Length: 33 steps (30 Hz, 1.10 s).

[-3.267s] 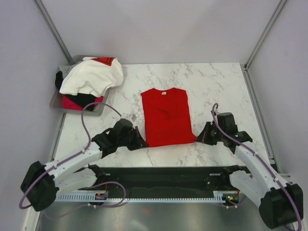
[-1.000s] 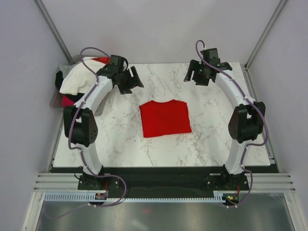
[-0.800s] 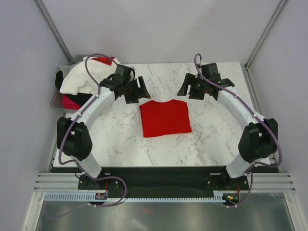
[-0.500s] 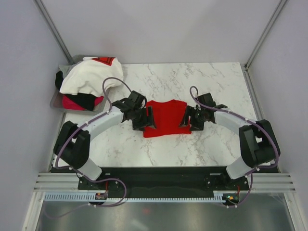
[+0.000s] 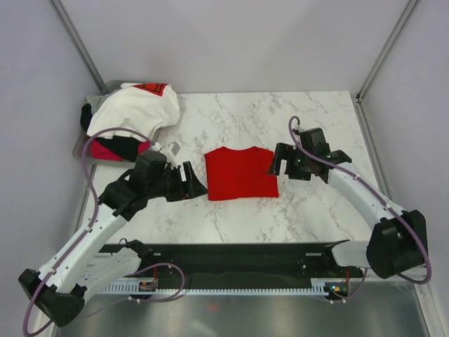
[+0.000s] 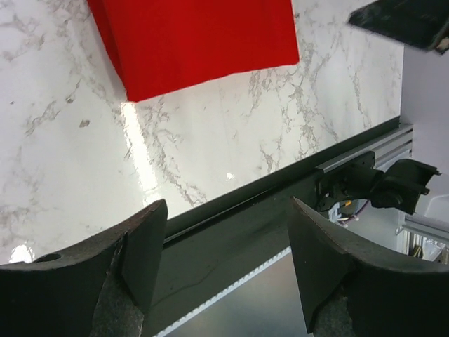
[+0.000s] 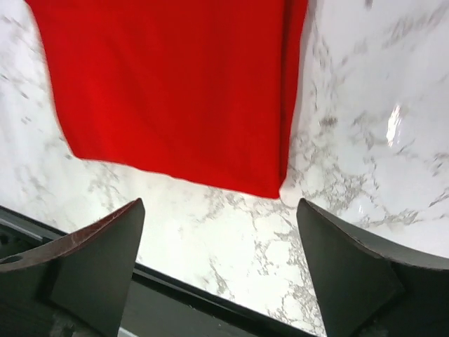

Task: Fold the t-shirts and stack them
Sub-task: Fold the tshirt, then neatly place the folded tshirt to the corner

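Right now the red t-shirt lies folded into a neat rectangle near the middle of the marble table, its collar edge towards the far side and its folded layers showing along the right-hand edge in the right wrist view. The left gripper sits just beside the shirt's left edge, pointing towards it. Its two fingers are spread wide with nothing between them, and in the left wrist view only bare marble and the dark rail at the table's near edge show in the gap. The right gripper hangs at the shirt's right edge, partly over the cloth as seen from above. Its fingers are likewise well apart and grip nothing, and the near right corner of the red cloth and some marble show between them. Whether either gripper touches the cloth cannot be told from above, and in the wrist views the fingers look clear of it. At the far left corner a grey tray holds the other shirts in a loose heap. The white t-shirt is draped on top with its red mark towards the far side. The black t-shirt and the magenta-pink t-shirt peek out beneath it, well apart from the folded red one.
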Motion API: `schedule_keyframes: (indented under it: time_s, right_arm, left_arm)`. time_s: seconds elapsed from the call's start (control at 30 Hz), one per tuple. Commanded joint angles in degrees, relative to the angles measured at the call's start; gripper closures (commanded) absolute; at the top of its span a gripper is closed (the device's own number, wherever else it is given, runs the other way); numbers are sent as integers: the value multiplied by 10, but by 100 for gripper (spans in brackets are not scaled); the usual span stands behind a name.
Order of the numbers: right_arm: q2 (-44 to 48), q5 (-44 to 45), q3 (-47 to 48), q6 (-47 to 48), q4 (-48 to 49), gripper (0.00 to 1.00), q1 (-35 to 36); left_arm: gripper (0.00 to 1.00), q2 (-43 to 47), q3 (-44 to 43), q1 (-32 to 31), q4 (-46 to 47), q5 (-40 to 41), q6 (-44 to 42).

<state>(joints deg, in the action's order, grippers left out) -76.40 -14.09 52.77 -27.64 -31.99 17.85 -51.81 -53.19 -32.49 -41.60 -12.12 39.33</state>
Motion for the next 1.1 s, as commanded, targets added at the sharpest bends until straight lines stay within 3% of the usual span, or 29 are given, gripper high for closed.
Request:
schedule_keyframes:
  time_s: [0.0,0.23,0.47,0.7,0.8,0.97,1.0,1.07]
  right_arm:
    - [17,42,65,34,-27,2,-2]
    - [-133,37,159,57,-21,4,-16]
    - [-252,10,222,72,23,15,-26]
    - [-362,-20,253,73,64,26,-28]
    - [-399,-28,262,70,81,46,-28]
    - [-442,8,303,81,69,94,-35]
    - [-445,41,315,89,55,100,-40]
    - [-445,154,347,116,19,100,-51]
  left_arm:
    - [24,32,-6,1,-84,30,-26]
    - [23,109,-1,1,-102,38,-50]
    - [21,181,13,1,-107,119,-78]
    - [6,243,20,1,-105,213,-52]
    - [6,265,25,6,-106,242,-41]
    - [9,290,28,13,-107,248,-36]
    - [9,297,28,16,-106,249,-35]
    - [10,308,29,21,-106,249,-35]
